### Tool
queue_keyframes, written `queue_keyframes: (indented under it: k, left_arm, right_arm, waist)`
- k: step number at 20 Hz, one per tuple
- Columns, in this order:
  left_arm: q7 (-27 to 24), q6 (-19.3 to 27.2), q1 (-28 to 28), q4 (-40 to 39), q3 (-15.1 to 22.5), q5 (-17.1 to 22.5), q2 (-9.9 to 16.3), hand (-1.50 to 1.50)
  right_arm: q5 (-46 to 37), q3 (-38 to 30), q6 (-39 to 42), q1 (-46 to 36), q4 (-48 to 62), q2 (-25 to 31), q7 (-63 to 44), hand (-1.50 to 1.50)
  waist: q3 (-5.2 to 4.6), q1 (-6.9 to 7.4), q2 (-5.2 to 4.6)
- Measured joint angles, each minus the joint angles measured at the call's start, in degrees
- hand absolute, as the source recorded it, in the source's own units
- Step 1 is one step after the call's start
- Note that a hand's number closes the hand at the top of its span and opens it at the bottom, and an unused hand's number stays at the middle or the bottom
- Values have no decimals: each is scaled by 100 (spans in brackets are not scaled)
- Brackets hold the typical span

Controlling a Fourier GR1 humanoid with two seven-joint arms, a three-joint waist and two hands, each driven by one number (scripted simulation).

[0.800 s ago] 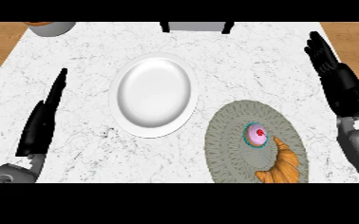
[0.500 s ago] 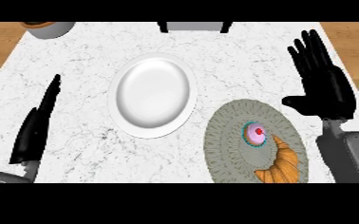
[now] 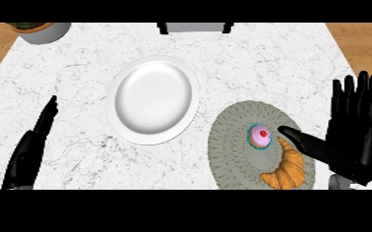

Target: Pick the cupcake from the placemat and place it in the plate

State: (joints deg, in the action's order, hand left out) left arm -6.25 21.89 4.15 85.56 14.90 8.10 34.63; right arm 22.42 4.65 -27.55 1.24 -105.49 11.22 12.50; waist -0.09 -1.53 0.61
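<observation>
Pink-frosted cupcake (image 3: pixel 260 136) with a red dot on top, upright on the round grey placemat (image 3: pixel 236 142); white plate (image 3: pixel 154 99) lying empty just left.

The right hand (image 3: pixel 347 136) has dropped beside the cupcake (image 3: pixel 260 136).

Right hand (image 3: pixel 350 137) spread, thumb just beside the cupcake (image 3: pixel 261 136) on the placemat (image 3: pixel 236 142).
</observation>
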Motion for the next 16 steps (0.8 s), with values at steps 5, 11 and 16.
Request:
queue_keyframes:
  k: [5,11,16]
  left_arm:
    - [-217,-249,25,-160,-155,16,-96,0]
    - [-224,-390,32,-109,-268,46,-56,0]
    - [-200,-424,1,-95,-308,-16,-77,0]
  right_arm:
    - [-57,201,337,1239,-1131,176,21,-150]
    - [-634,357,687,1778,-1656,1329,-980,-150]
    - [-983,273,912,1730,-1939,2251,-2208,-150]
  waist:
    - [6,50,-28]
    - [0,108,-44]
    - [-3,157,-59]
